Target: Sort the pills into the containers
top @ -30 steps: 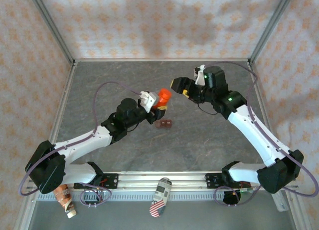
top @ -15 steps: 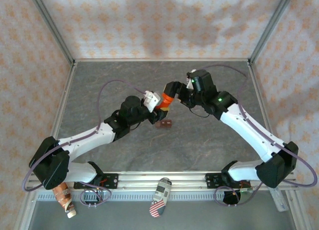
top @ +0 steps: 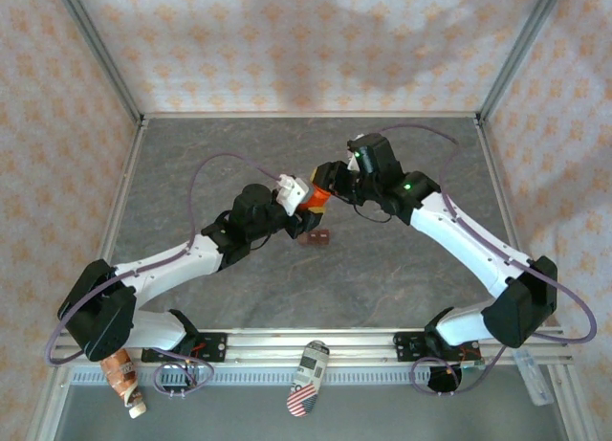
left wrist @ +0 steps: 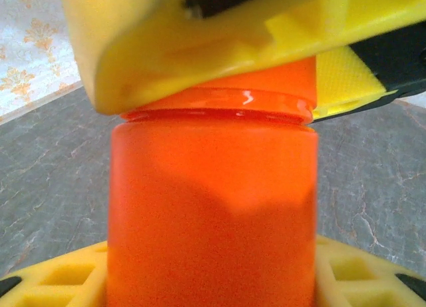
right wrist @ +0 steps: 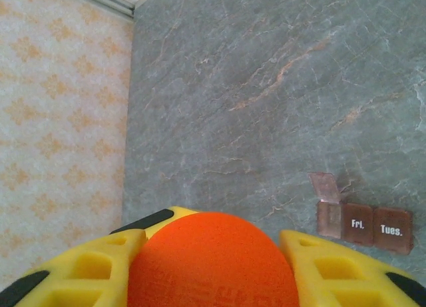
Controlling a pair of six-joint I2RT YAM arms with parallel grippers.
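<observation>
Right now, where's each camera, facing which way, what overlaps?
Top external: above, behind the bases, facing down on the table; left arm, right arm show.
Left wrist: faces the orange bottle over the left fingers.
Right wrist: looks past the cap, between the right fingers, to the pill box.
Shared: orange bottle in all; pill box in top, right wrist.

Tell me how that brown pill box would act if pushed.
The pill box looks small and thin, so it is probably light and would slide on the smooth-looking table rather than tip, as it lies flat and low. Its one open lid stands up, so a push there might snap it shut or twist the box.
</observation>
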